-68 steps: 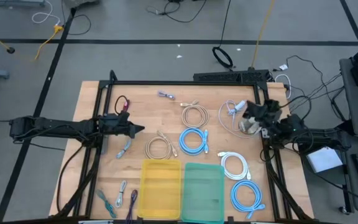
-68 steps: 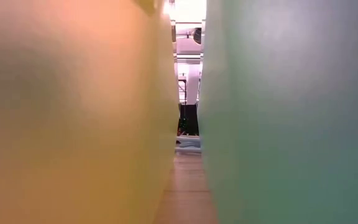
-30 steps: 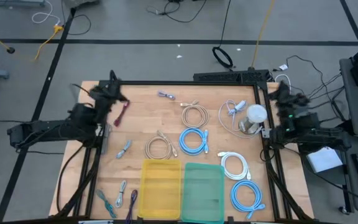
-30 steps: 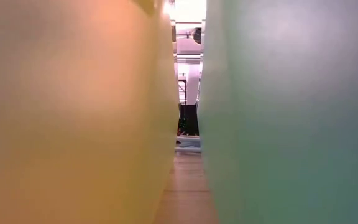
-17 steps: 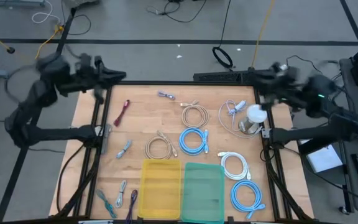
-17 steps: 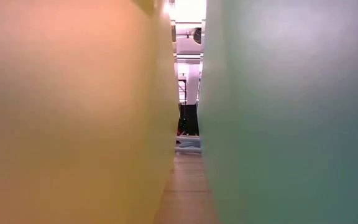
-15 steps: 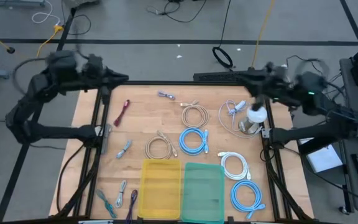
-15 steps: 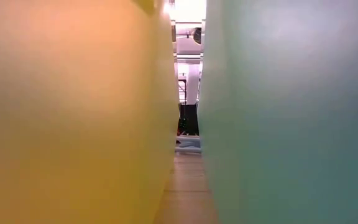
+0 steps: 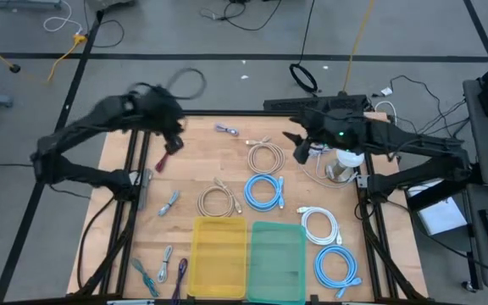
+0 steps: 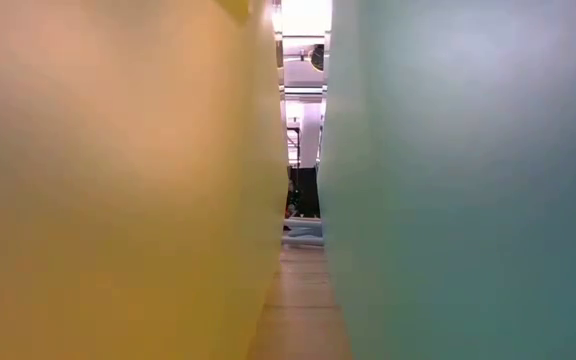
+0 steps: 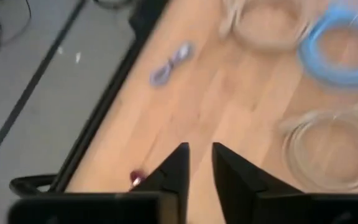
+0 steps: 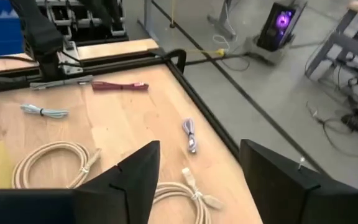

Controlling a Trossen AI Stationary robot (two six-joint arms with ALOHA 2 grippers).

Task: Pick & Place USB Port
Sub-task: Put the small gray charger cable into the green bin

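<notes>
Several coiled and bundled cables lie flat on the wooden table. A maroon cable (image 9: 166, 153) is at the far left, and a small lavender one (image 9: 226, 130) sits near the far edge. Beige coils (image 9: 265, 156), blue coils (image 9: 265, 192) and a white coil (image 9: 320, 225) lie further right. My left gripper (image 9: 177, 140) hovers high above the maroon cable (image 11: 135, 179). Its fingers (image 11: 197, 168) stand a little apart with nothing between them. My right gripper (image 9: 294, 138) hangs over the far middle of the table. It is wide open (image 12: 197, 180) and empty.
A yellow bin (image 9: 198, 246) and a green bin (image 9: 302, 254) stand side by side at the near edge; the low view looks down the slot between their walls. A white roll (image 9: 348, 157) sits on a pale cable loop at the far right. Small cable bundles (image 9: 169, 202) lie near left.
Both arms have swung in from beyond the table's far corners. My left gripper has come up high over the maroon cable. My right gripper has moved toward the table's left, over the far middle. No cable has moved.
</notes>
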